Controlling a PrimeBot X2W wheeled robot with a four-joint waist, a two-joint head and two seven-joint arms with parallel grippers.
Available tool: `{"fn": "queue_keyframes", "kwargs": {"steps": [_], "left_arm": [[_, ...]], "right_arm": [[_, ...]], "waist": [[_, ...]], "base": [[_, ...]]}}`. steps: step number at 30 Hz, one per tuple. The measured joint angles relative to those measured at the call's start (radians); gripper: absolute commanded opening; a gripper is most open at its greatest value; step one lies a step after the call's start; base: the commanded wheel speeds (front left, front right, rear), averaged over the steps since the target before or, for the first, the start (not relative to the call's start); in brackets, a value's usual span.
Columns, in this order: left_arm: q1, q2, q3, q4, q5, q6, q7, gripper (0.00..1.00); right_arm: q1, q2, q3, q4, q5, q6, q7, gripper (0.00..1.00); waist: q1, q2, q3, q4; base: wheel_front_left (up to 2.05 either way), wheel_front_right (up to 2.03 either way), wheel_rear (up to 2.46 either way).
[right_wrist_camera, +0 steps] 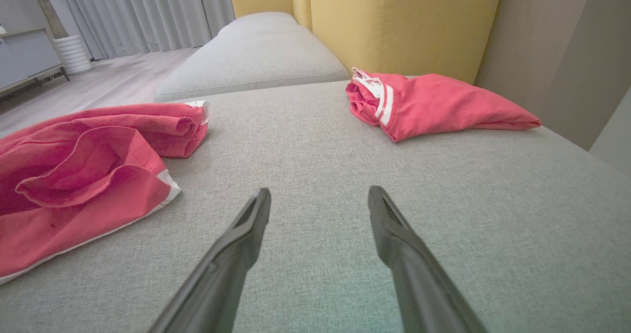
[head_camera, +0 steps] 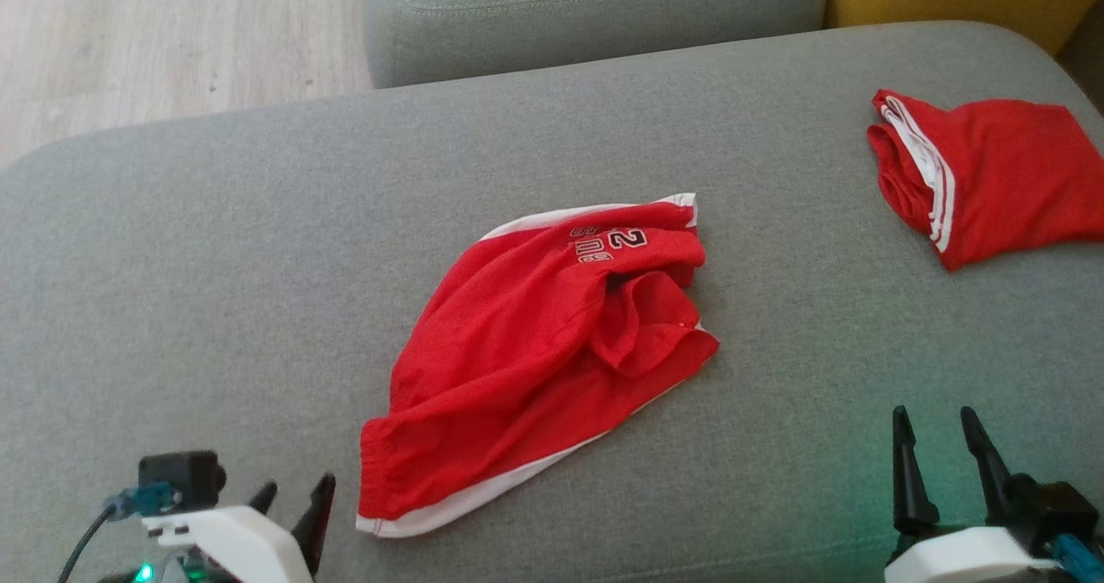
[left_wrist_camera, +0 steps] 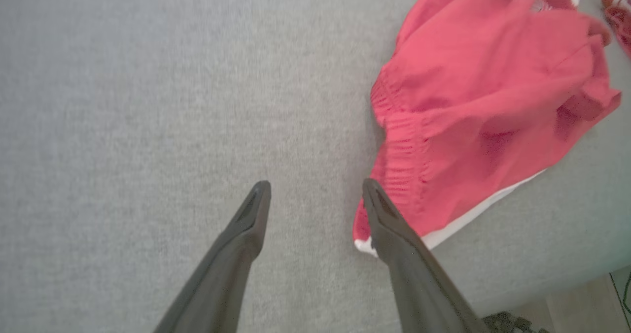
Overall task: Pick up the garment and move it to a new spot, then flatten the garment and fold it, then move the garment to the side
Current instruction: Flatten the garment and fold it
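Grey couch cushion (head_camera: 216, 247) carries the red shorts (head_camera: 535, 350), crumpled at its middle with one leg folded over. My left hand (head_camera: 297, 486) sits released and empty just near-left of the waistband (head_camera: 377, 471); my right hand (head_camera: 933, 415) is spread and empty at near right. To flatten well, I'd pinch waistband and hem corners and draw them apart, clear of the second red garment (head_camera: 983, 173) far right.
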Motion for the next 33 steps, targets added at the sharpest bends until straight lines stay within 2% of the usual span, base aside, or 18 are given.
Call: {"fn": "queue_keyframes", "kwargs": {"steps": [5,8,10,14,16,20,24,25,27,28,29,30,33], "left_arm": [[-0.050,-0.027,-0.018,-0.080,0.090,0.036,-0.045,1.00],[-0.164,-0.093,-0.072,-0.091,0.150,0.029,-0.048,1.00],[-0.255,-0.156,-0.132,-0.065,0.191,0.001,-0.034,1.00],[-0.409,-0.294,-0.218,0.066,0.246,-0.060,-0.025,1.00],[-0.469,-0.343,-0.246,0.156,0.271,-0.082,-0.022,1.00],[-0.571,-0.396,-0.264,0.337,0.312,-0.100,-0.033,1.00],[-0.621,-0.423,-0.275,0.478,0.328,-0.131,-0.032,1.00],[-0.625,-0.431,-0.275,0.502,0.328,-0.140,-0.033,0.88],[-0.626,-0.448,-0.275,0.539,0.319,-0.154,-0.041,0.50],[-0.627,-0.457,-0.277,0.554,0.318,-0.161,-0.041,0.44],[-0.627,-0.457,-0.277,0.554,0.318,-0.161,-0.041,0.27],[-0.631,-0.463,-0.282,0.572,0.318,-0.168,-0.041,0.00],[-0.657,-0.471,-0.296,0.628,0.319,-0.175,-0.040,0.00]], "right_arm": [[-0.001,0.000,0.004,-0.002,0.000,0.000,0.000,1.00],[-0.005,0.000,0.012,-0.003,0.001,0.000,0.000,1.00],[-0.019,0.000,0.021,-0.003,0.001,0.000,0.000,1.00],[-0.057,0.000,0.036,-0.006,0.001,0.000,0.000,1.00],[-0.068,0.000,0.038,-0.006,0.001,0.000,0.000,1.00],[-0.081,0.000,0.039,-0.005,0.001,0.000,0.000,1.00],[-0.081,0.000,0.040,-0.002,0.002,0.000,0.000,1.00],[-0.081,0.000,0.040,-0.001,0.002,0.000,0.000,1.00],[-0.081,0.000,0.040,-0.001,0.004,0.000,0.000,1.00],[-0.081,0.000,0.040,-0.001,0.006,0.000,0.000,1.00],[-0.081,0.000,0.040,-0.001,0.006,0.000,0.000,1.00],[-0.081,0.000,0.040,-0.001,0.007,0.000,0.000,1.00],[-0.082,0.000,0.040,-0.001,0.009,0.000,0.000,1.00]], "waist": [[0.0000,0.0000,0.018,-0.006],[0.0000,0.0000,0.038,-0.013],[0.0000,0.0000,0.055,-0.020],[0.0001,0.0000,0.091,-0.039],[0.0001,0.0000,0.107,-0.051],[0.0001,0.0000,0.130,-0.084],[0.0002,0.0000,0.143,-0.111],[0.0001,0.0000,0.145,-0.116],[0.0001,0.0000,0.148,-0.123],[0.0001,0.0000,0.149,-0.125],[0.0001,0.0000,0.149,-0.125],[0.0001,0.0000,0.149,-0.126],[0.0001,0.0000,0.153,-0.128]], "base": [[0.00,0.00,0.00],[0.00,0.00,0.00],[0.00,0.00,0.00],[0.00,0.00,0.00],[0.00,0.00,0.00],[0.00,0.00,0.00],[0.00,0.00,0.00],[0.00,0.00,0.00],[0.00,0.00,0.00],[0.00,0.00,0.00],[0.00,0.00,0.00],[0.00,0.00,0.00],[0.00,0.00,0.00]]}}
